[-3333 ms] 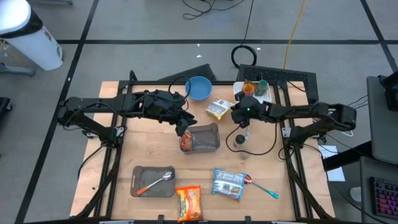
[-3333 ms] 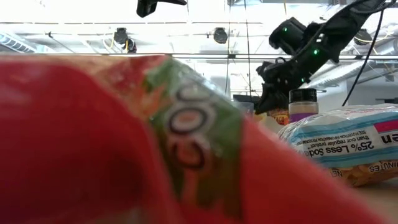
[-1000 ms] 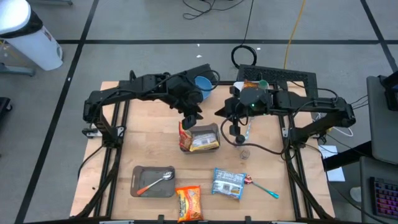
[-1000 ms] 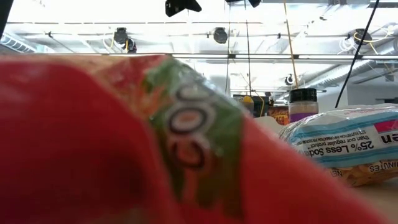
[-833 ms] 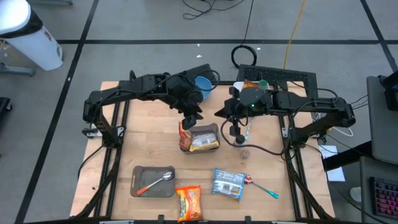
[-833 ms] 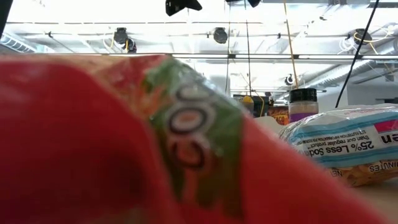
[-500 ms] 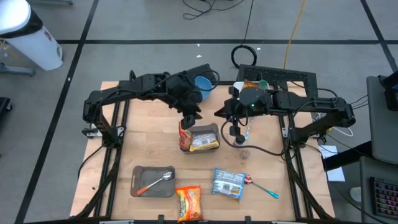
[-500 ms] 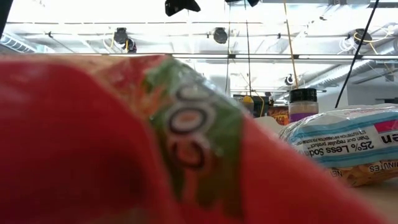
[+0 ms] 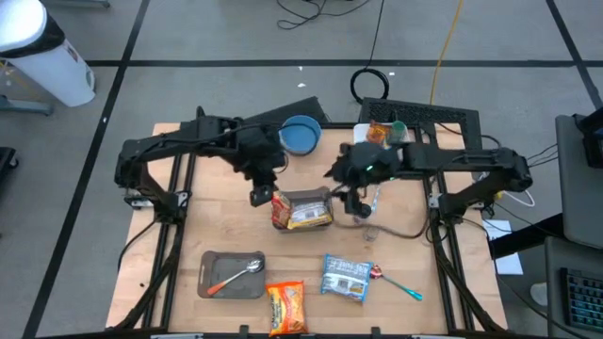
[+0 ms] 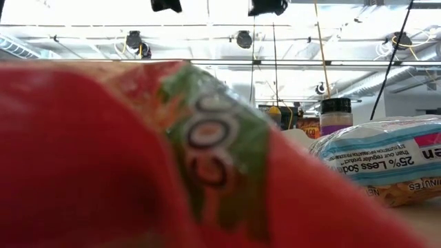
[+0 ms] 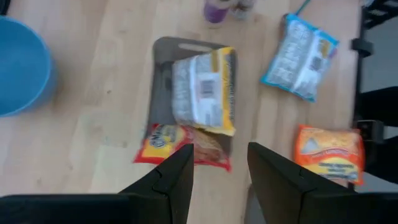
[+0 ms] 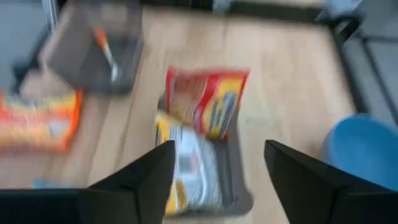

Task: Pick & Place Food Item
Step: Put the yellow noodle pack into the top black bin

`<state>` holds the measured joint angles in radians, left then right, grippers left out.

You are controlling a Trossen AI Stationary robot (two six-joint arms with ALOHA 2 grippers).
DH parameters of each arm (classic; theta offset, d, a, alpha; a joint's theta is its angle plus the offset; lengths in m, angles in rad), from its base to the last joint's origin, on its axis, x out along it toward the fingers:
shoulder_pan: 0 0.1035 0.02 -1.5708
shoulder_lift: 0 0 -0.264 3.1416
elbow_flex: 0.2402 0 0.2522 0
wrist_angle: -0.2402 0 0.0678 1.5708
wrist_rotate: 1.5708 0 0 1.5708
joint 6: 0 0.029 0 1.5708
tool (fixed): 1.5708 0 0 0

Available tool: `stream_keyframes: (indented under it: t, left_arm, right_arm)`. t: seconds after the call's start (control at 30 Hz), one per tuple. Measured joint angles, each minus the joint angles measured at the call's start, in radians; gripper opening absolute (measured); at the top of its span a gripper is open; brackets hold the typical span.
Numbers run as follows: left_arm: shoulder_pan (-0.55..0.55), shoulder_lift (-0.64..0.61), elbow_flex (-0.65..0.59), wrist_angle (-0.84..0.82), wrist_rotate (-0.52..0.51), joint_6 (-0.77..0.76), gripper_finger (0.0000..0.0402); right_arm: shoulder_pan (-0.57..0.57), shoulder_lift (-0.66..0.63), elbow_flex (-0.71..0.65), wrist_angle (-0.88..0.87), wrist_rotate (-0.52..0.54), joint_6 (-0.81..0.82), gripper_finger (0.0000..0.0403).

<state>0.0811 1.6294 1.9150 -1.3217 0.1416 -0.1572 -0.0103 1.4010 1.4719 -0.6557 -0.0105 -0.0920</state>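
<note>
- In the low view, the blue-and-white packet (image 10: 386,162) at 3 o'clock carries dark print reading "25% Less Sod", cut off where the packet curves away.
- Under it, smaller letters on the same packet read "MINUTES".
- The red packet (image 10: 124,158) close against the lens shows large dark rounded letters with a pale outline, roughly "OC" or "OO", too blurred to settle.
- Packet print in the high and wrist views is too small or blurred to read.
</note>
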Motion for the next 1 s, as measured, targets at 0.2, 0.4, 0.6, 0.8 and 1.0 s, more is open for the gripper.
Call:
stream_keyframes:
  t: [0.2,0.4,0.6,0.8,1.0]
  left_arm:
    - [-0.105,-0.093,-0.104,0.099,-0.129,-0.099,0.0157]
    - [-0.179,-0.249,-0.369,0.296,-0.194,-0.234,0.0157]
    - [-0.225,-0.378,-0.66,0.538,-0.196,-0.376,0.0157]
    - [-0.254,-0.437,-0.851,0.81,-0.194,-0.458,0.0157]
    - [-0.267,-0.434,-0.882,0.86,-0.166,-0.473,0.0157]
  right_arm:
    - [0.044,0.118,-0.001,-0.046,0.006,-0.092,0.028]
    - [0.08,0.161,0.001,-0.11,0.009,-0.184,0.028]
    - [0.13,0.188,0.003,-0.131,0.018,-0.215,0.0264]
    - [0.165,0.262,-0.001,-0.116,0.139,-0.242,0.025]
    - [0.158,0.31,-0.001,-0.142,0.141,-0.231,0.0243]
